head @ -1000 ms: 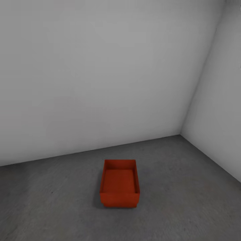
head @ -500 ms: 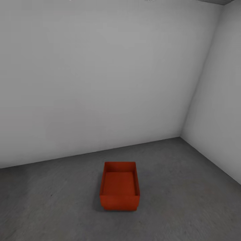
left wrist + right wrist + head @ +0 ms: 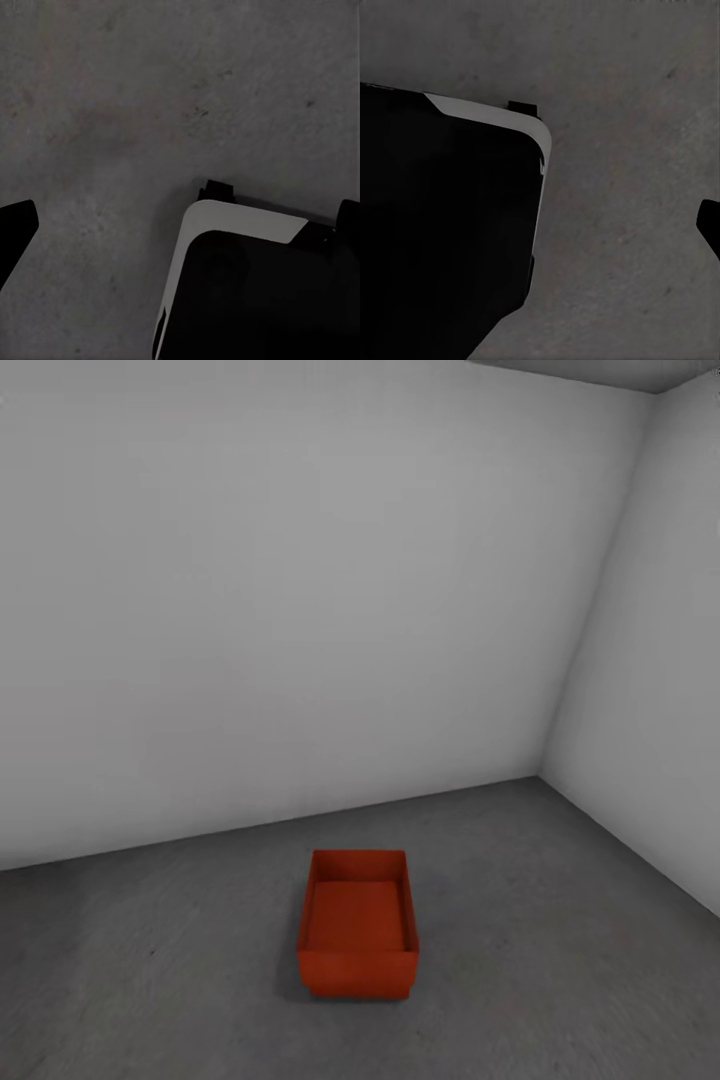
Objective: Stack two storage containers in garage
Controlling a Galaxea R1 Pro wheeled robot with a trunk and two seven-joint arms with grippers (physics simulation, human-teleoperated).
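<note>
One orange-red storage container (image 3: 357, 923) stands upright on the dark grey concrete floor (image 3: 560, 960) of the garage, near the corner where two white-grey walls meet. It is lidless and nothing touches it. I cannot tell whether a second container sits nested inside it. In the left wrist view a dark fingertip (image 3: 15, 232) of the left gripper shows at the picture's edge over bare concrete. The right wrist view has a dark fingertip (image 3: 711, 225) at its edge, also over bare concrete. Nothing is held in either gripper.
The back wall (image 3: 300, 610) and the right wall (image 3: 660, 710) close off the corner behind the container. My black base with its white rim (image 3: 240, 225) (image 3: 487, 112) shows below both wrists. A strip of grey ceiling (image 3: 600, 372) shows at the top.
The head camera has tilted up a little, so the container sits lower in the picture and the ceiling strip has come into view. The container itself has not moved.
</note>
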